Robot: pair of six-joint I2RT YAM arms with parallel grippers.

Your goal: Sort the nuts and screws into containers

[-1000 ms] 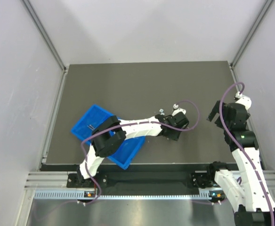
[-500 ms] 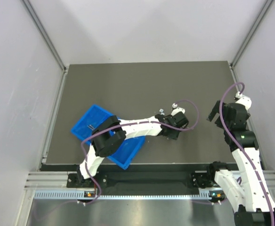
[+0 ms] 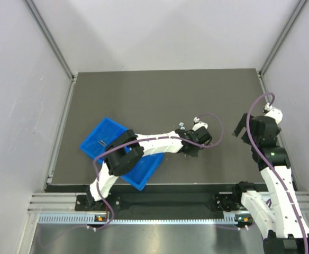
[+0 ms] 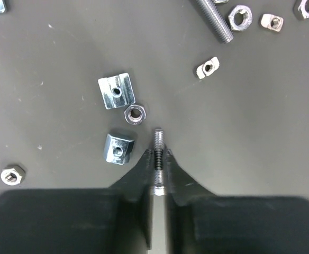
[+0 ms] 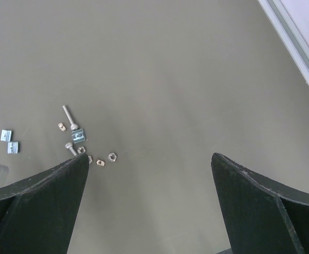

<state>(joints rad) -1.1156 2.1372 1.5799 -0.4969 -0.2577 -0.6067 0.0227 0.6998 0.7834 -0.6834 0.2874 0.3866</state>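
My left gripper is shut on a thin silver screw whose threaded end sticks out past the fingertips, just above the dark table. Loose nuts lie around it: a hex nut, two square nuts and another hex nut. A longer screw and more nuts lie farther off. In the top view the left gripper is right of the blue tray. My right gripper is open and empty, raised at the table's right side.
The right wrist view shows the pile from afar: two screws and small nuts. The left arm lies across the tray's middle. The table's right edge rail is close to the right arm.
My left gripper has closed. The right arm has not moved.
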